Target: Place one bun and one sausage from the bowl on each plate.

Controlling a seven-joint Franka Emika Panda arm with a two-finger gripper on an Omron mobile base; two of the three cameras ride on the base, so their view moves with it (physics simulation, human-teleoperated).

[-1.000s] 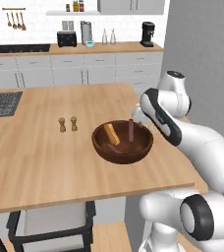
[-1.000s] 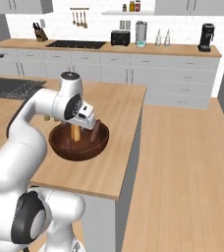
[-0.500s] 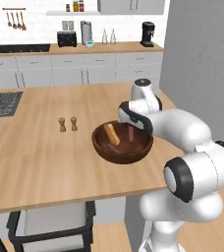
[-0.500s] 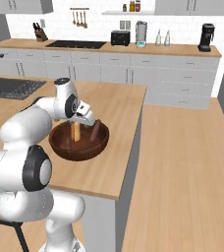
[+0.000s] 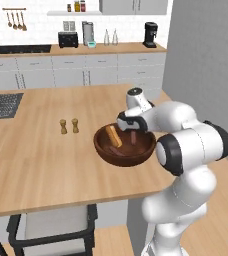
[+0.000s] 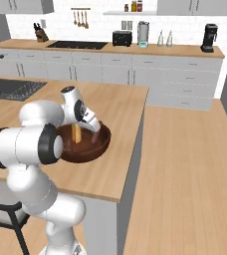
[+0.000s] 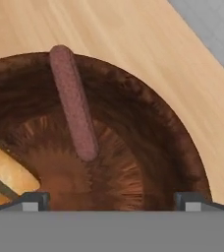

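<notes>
Hand point(image 7: 112, 198) open (fingertips wide apart) over bowl point(image 7: 182, 147), sausage point(image 7: 74, 103) leaning on its wall.

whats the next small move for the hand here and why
Probably ease the hand forward toward the sausage in the bowl. The hand is open and empty, and the sausage leans on the bowl wall ahead, left of centre between the fingertips.

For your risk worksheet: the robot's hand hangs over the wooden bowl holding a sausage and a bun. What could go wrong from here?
1. The sausage leans steeply against the bowl wall, so it may roll as the hand closes.
2. The bun lies close by, so a finger might catch it.
</notes>
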